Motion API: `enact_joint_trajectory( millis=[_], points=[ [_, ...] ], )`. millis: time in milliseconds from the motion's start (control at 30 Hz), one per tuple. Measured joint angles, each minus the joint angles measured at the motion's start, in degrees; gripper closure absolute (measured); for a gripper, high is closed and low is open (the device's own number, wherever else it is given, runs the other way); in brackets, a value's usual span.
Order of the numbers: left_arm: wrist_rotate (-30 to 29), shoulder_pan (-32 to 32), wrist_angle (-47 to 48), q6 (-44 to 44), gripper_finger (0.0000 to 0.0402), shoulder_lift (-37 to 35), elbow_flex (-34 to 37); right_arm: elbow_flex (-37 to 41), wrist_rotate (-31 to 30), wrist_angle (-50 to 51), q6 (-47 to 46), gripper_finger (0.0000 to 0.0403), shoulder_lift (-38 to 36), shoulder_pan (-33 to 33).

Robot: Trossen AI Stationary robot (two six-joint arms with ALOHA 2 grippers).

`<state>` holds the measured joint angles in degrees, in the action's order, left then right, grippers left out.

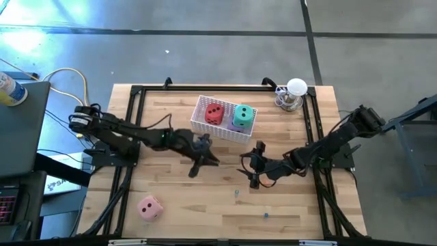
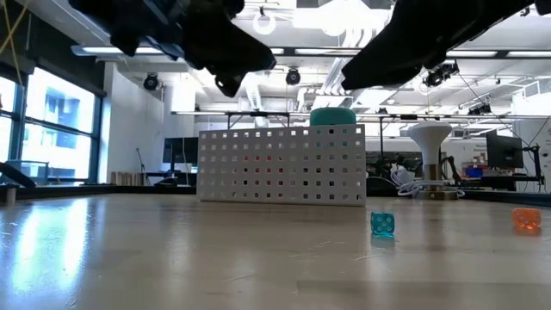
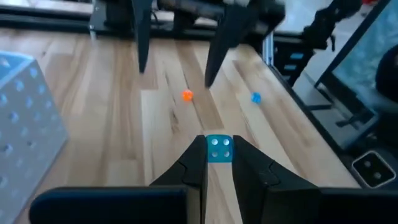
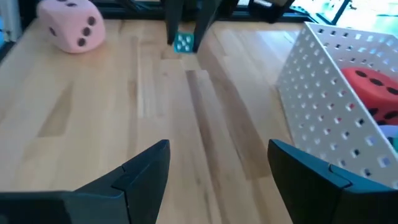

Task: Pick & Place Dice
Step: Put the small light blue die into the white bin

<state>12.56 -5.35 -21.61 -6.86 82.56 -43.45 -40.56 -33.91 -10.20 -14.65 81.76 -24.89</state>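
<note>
High view: The left jaws [image 1: 203,158] hang over the middle of the wooden worktop [image 1: 184,205], just in front of the white basket [image 1: 222,130]. The right jaws [image 1: 250,167] sit close beside them, tips facing the left jaws across a short gap. The red die [image 1: 214,113] and the green die [image 1: 242,115] rest inside the basket, beyond both jaws. A sliver of the purple die [image 1: 234,127] shows at the green die's foot. The pink die [image 1: 149,208] lies alone on the worktop, well apart from the left jaws, toward the near left corner. A small teal cube [image 1: 236,195] lies just in front of the right jaws.

Low view: Both arms enter from above; the jaws themselves are not distinguishable. The basket stands upright, with the green die's top [image 2: 332,115] rising above its rim. The small teal cube [image 2: 382,224] and a small orange cube [image 2: 526,220] rest on the worktop in front of it.

Left wrist view: The left jaws [image 3: 217,163] are nearly closed, gripping another small teal cube. This teal cube [image 3: 217,148] is held between their tips. The right jaws show farther off, spread apart.

Right wrist view: The right jaws [image 4: 217,158] stand wide and empty. The pink die [image 4: 70,25] lies well ahead to one side; the basket [image 4: 323,93] with the red die [image 4: 373,84] is near the other side.
</note>
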Motion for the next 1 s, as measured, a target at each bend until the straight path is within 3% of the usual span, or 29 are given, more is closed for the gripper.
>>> enact_joint_trajectory(
  millis=[200,300,700,1000],
  points=[
    [12.94,5.74,-4.72,-2.85,0.0361,0.00,-0.12,0.00,-0.01,0.57,1.95,0.0140,0.00,2.39],
    [15.40,7.71,-5.80,-4.13,0.0355,-0.03,-0.14,0.00,0.18,0.60,2.27,0.0140,0.00,3.02],
    [14.81,11.65,-6.29,-3.45,0.0350,-6.06,-0.36,0.00,4.37,0.55,0.78,0.0140,0.00,3.11],
    [11.45,20.52,-4.21,-3.42,0.0349,-9.36,-0.36,0.00,4.35,0.55,0.85,0.0140,0.00,3.14]
  ],
)
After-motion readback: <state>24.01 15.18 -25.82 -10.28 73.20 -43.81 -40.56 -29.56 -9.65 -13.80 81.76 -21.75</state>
